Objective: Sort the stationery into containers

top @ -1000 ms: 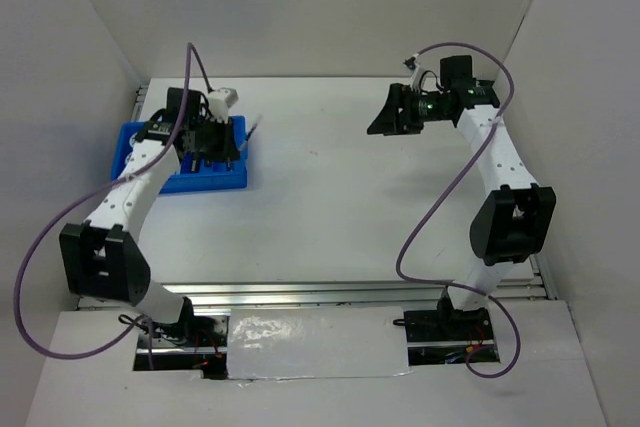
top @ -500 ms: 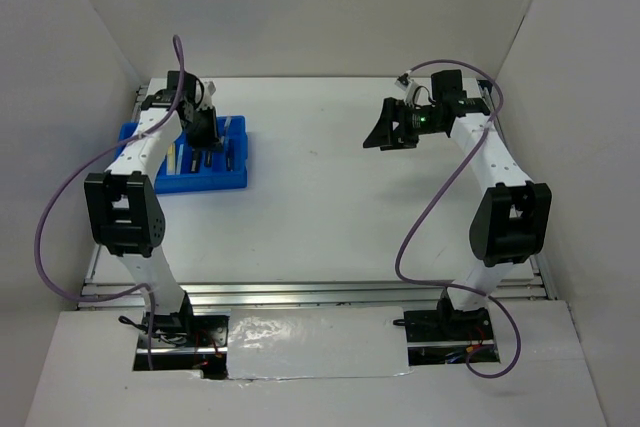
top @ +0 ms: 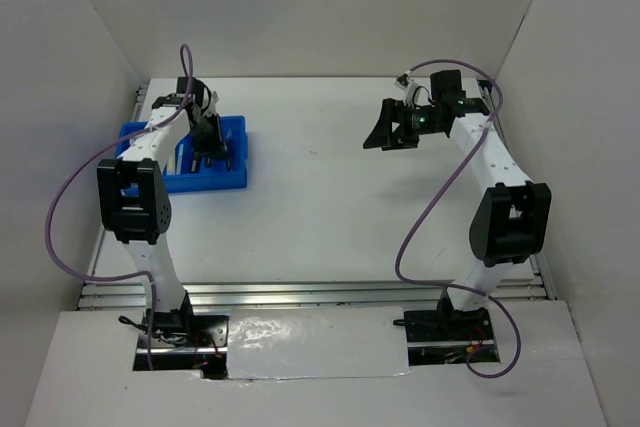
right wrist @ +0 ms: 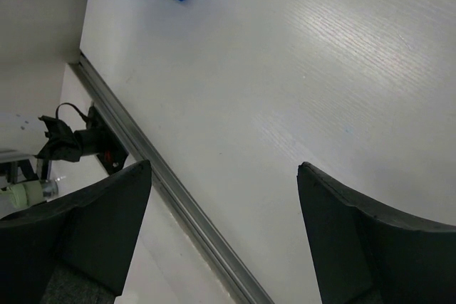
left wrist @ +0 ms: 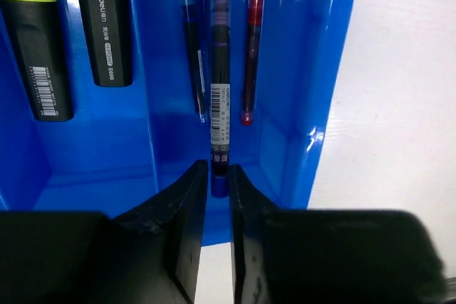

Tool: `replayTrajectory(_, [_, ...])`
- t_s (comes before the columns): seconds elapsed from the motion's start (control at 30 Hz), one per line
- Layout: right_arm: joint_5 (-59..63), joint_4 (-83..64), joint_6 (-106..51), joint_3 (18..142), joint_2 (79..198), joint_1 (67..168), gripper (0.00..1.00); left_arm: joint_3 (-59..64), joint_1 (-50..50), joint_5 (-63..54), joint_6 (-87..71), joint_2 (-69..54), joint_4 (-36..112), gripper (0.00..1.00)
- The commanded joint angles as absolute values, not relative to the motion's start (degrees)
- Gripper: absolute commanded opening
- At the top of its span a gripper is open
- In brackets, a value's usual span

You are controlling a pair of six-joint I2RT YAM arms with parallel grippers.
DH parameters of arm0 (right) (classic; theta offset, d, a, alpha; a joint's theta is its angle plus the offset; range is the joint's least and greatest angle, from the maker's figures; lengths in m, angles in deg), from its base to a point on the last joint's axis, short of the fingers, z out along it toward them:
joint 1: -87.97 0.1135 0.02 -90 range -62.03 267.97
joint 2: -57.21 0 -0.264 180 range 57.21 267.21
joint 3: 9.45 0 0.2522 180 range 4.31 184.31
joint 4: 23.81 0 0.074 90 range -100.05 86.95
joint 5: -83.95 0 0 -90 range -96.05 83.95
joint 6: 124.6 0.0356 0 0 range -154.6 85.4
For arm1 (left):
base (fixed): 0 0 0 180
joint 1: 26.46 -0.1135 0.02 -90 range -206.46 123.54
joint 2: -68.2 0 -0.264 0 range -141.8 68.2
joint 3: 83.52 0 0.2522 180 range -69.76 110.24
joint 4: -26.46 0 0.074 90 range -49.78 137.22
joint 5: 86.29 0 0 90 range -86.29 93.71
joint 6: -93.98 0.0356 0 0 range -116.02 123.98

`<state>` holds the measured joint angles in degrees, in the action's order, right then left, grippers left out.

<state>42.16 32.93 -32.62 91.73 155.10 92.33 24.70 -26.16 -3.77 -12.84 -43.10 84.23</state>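
1. Step in hand, as we judge it: laying the purple pen into the right-hand compartment of the blue tray, which sits at the upper left of the overhead view.
2. Left gripper, bottom centre of its wrist view: jaws narrow, letting go of the pen's near end.
3. Handling note: we would part the jaws only slightly, then lift straight up. That way the fingers neither drag the pen nor nudge its neighbours or the divider.
4. Right compartment, contents: blue pen, purple pen, red pen, lying side by side lengthwise.
5. Left compartment, contents: two black highlighters, one yellow-capped, the other with its cap out of frame.
6. Right gripper: jaws wide, holding nothing, over the table, well apart from the tray.
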Motion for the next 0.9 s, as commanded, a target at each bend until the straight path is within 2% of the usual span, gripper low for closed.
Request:
replayTrajectory(0.0, [40.19,32.75,-33.98,92.29,154.16,92.89,0.89,27.27,-26.28,-3.41,-14.22,-43.51,83.12,0.32])
replayTrajectory(0.1, [38.95,32.93,-33.98,92.11,153.28,92.89,0.9,27.01,-25.67,-3.93,-13.43,-41.23,81.18,0.45])
replayTrajectory(0.13, [38.26,33.1,-33.98,92.11,152.93,92.89,0.9,26.66,-25.4,-3.93,-12.82,-39.48,80.66,0.46])
replayTrajectory(0.17, [37.99,32.93,-33.98,92.03,152.41,92.89,0.91,26.57,-25.31,-4.11,-12.46,-38.5,80.13,0.52])
replayTrajectory(0.33, [32.99,32.32,-36.27,90.1,147.24,92.63,0.91,27.1,-24.79,-7.79,-7.2,-30.26,78.98,0.54])
replayTrajectory(0.4, [26.76,29.96,-37.14,86.78,144.07,92.19,0.92,25.18,-24.26,-8.59,-4.13,-26.65,77.85,0.74])
replayTrajectory(0.43, [21.34,29.07,-37.49,85.19,140.48,91.84,0.93,21.94,-24.08,-8.5,-2.98,-22.71,77.14,0.91])
replayTrajectory(0.53, [14.28,24.5,-38.99,77.89,132.47,90.18,1.0,14.73,-24.08,-9.91,1.6,-14.96,76.61,0.99])
replayTrajectory(0.67, [9.17,19.23,-38.9,65.52,121.93,86.06,1.0,1.22,-25.22,-7.29,3.27,-3.11,73.45,0.99])
replayTrajectory(0.87, [5.21,13.6,-40.92,52.49,105.31,84.45,1.0,-11.39,-25.05,-3.24,7.05,8.69,68.44,0.99])
